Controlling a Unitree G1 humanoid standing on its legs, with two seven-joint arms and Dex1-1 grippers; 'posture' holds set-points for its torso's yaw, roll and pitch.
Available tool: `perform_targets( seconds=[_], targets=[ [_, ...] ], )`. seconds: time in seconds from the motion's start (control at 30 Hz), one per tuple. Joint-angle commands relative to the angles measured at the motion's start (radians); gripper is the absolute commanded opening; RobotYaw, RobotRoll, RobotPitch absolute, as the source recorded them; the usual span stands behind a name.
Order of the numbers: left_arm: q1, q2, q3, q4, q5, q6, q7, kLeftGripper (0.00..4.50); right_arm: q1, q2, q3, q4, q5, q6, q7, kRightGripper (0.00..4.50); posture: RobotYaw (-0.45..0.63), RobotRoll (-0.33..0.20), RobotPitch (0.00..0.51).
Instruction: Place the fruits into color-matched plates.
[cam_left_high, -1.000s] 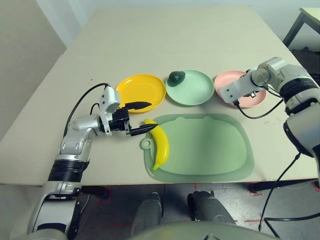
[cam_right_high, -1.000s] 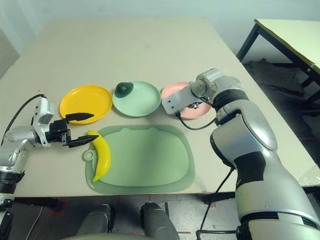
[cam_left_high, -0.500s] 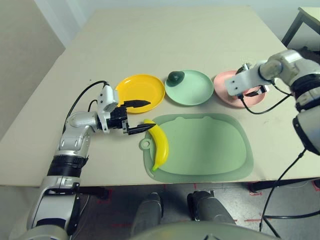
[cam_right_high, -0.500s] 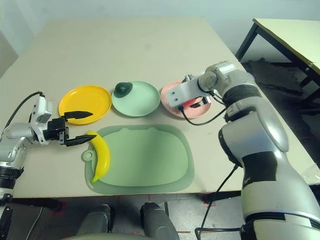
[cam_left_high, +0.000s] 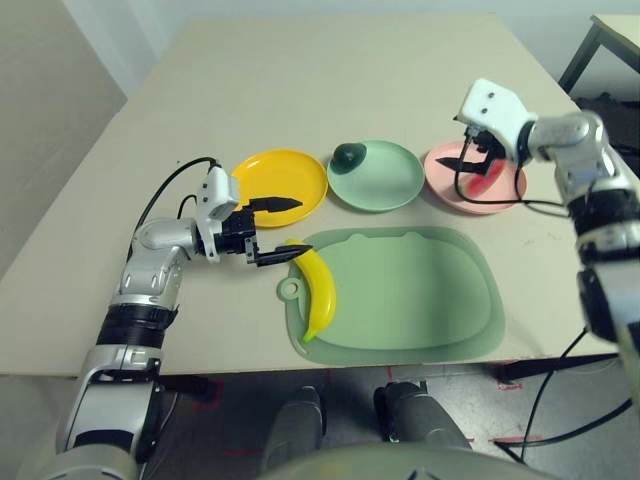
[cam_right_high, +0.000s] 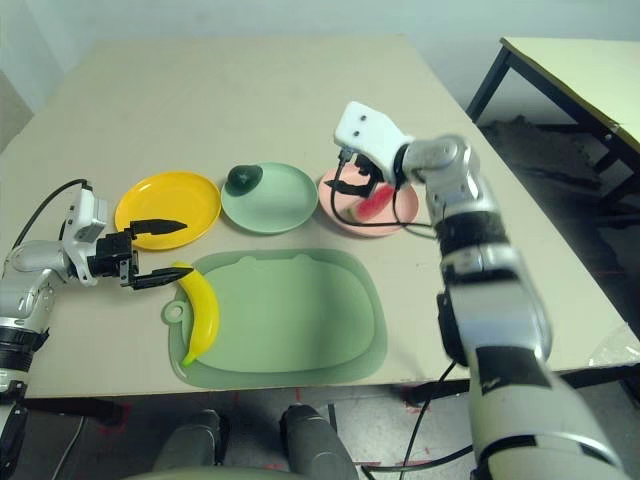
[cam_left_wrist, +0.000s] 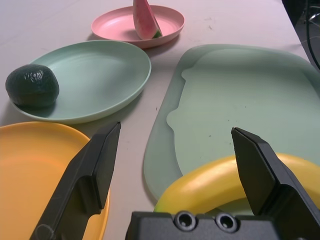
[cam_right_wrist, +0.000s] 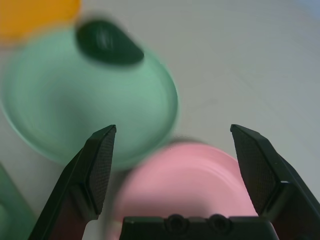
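Three Fruits, Three Plates, Two Open Grippers

Left arm (cam_left_high: 137, 320): silver with black bands, reaching in over the near left part of the table (cam_left_high: 350, 80).

Left gripper (cam_left_wrist: 176, 126): black fingers spread wide, nothing pinched; one finger over the yellow-orange plate, the other at the upper end of the banana. Contact with the fruit cannot be told.

Yellow-orange plate (cam_left_high: 265, 180): round, shallow, holding no fruit; leftmost of a row of three.

Banana (cam_left_high: 323, 290): yellow, curved; lies lengthwise over the left end of the green mat, beside the tab hole, its upper end toward the yellow-orange plate.

Green mat (cam_left_high: 420, 300): large, rounded rectangle, flat on the table, on the robot's side of the plates.

Avocado (cam_left_high: 348, 157): small, dark green; on the left part of the mint green plate, by the rim.

Mint green plate (cam_left_high: 385, 185): round, middle of the row, between the other two.

Pink plate (cam_right_high: 375, 226): round, rightmost of the row.

Watermelon wedge (cam_right_high: 372, 204): red, green rind; resting in the pink plate.

Right gripper (cam_right_wrist: 173, 127): above the pink plate; black fingers spread wide, nothing between their tips.

Right arm (cam_right_high: 490, 290): silver with black bands, extending from the near right to the pink plate.
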Motion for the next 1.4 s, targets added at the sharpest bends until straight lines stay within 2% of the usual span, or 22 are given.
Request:
perform_targets(
  seconds=[0.03, 0.17, 0.27, 0.4, 0.53, 0.6, 0.7, 0.9, 1.0, 1.13, 1.27, 1.4],
  targets=[
    [0.01, 0.015, 0.006, -0.001, 0.001, -0.005, -0.005, 4.5, 0.176, 0.021, -0.09, -0.316, 0.1, 0.2, -0.083, 4.49, -0.05, 0.0, 0.121],
    [0.014, 0.025, 0.011, -0.001, -0.001, -0.006, -0.007, 4.5, 0.404, 0.077, -0.157, -0.595, 0.233, 0.276, -0.127, 4.49, -0.06, 0.0, 0.122],
    [0.008, 0.031, 0.009, 0.003, -0.001, -0.004, -0.013, 4.5, 0.601, 0.041, -0.155, -0.711, 0.3, 0.214, -0.051, 4.49, -0.07, 0.0, 0.126],
    [-0.02, 0.031, -0.008, 0.027, 0.01, -0.017, -0.039, 4.5, 0.769, -0.057, -0.155, -0.712, 0.336, 0.04, 0.09, 4.49, -0.08, 0.0, 0.127],
    [-0.065, 0.04, -0.031, 0.072, 0.037, -0.064, -0.083, 4.5, 0.878, -0.114, -0.177, -0.719, 0.438, -0.066, 0.226, 4.49, -0.08, 0.0, 0.125],
    [-0.104, 0.061, -0.059, 0.117, 0.08, -0.15, -0.134, 4.5, 0.937, -0.15, -0.169, -0.705, 0.451, -0.144, 0.307, 4.49, -0.08, 0.0, 0.12],
    [-0.17, 0.078, -0.098, 0.167, 0.114, -0.267, -0.216, 4.5, 0.968, -0.174, -0.164, -0.673, 0.472, -0.226, 0.371, 4.49, -0.09, 0.0, 0.115],
    [-0.345, 0.179, -0.409, 0.222, 0.139, -0.665, -0.271, 4.5, 0.942, -0.187, -0.169, -0.598, 0.505, -0.295, 0.408, 4.49, -0.09, 0.0, 0.108],
    [-0.439, 0.172, -0.533, 0.257, 0.11, -0.794, -0.271, 4.5, 0.915, -0.181, -0.179, -0.563, 0.512, -0.315, 0.384, 4.49, -0.11, 0.0, 0.106],
    [-0.549, 0.155, -0.725, 0.326, 0.155, -1.02, -0.271, 4.5, 0.916, -0.177, -0.174, -0.544, 0.504, -0.343, 0.364, 4.49, -0.14, 0.0, 0.101],
    [-0.598, 0.11, -0.849, 0.383, 0.124, -1.101, -0.271, 4.5, 0.941, -0.17, -0.164, -0.572, 0.511, -0.338, 0.331, 4.49, -0.15, 0.0, 0.097],
    [-0.621, 0.053, -0.903, 0.46, 0.12, -1.139, -0.271, 4.5, 0.97, -0.157, -0.156, -0.628, 0.521, -0.317, 0.287, 4.49, -0.17, 0.0, 0.096]
  ],
)
